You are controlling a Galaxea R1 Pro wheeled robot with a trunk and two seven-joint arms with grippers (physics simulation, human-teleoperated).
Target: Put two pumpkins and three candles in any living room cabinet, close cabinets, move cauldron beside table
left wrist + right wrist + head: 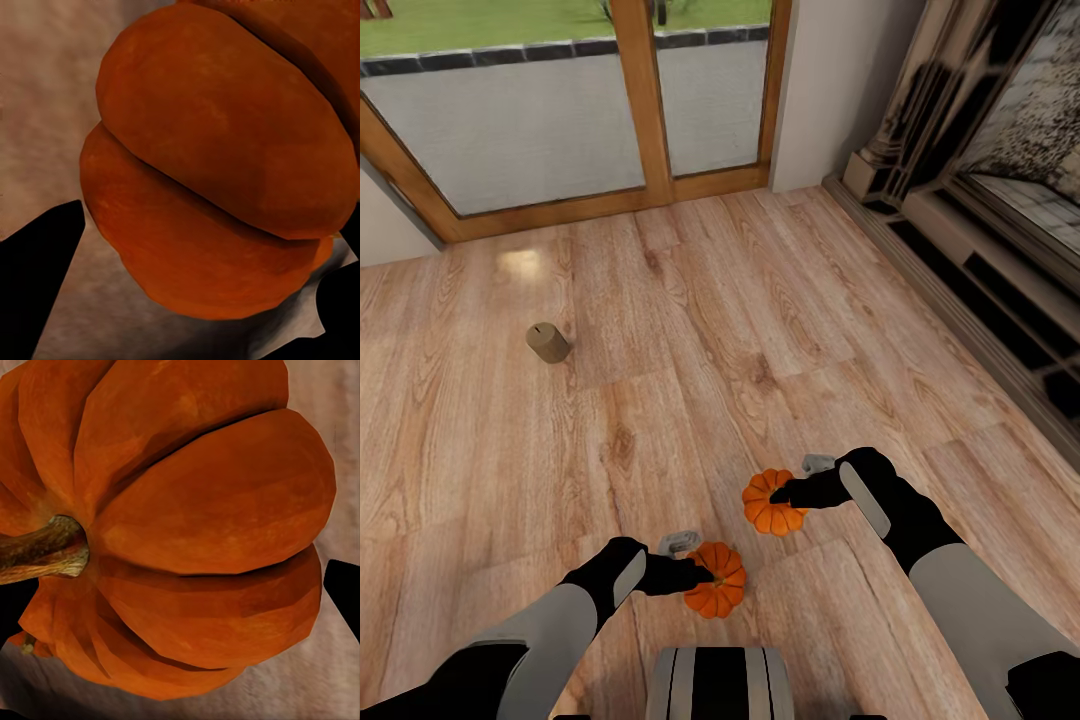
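One ribbed orange pumpkin [716, 580] is gripped by the left end effector [698, 574], another orange pumpkin [773, 503] by the right end effector [780, 494]; a stubby tan candle [547, 343] is seen on the wooden floor [710, 330].

The head camera looks steeply down and forward over a wood floor [690, 330], facing the glass patio door [645, 100] beyond both arms. The left wrist camera sits very close against the nearer pumpkin [715, 580] [217, 165], farthest from the door. The right wrist camera is equally close on the second pumpkin [773, 502] [187, 532], slightly nearer the door. Each wrist view shares its pumpkin with the head view.
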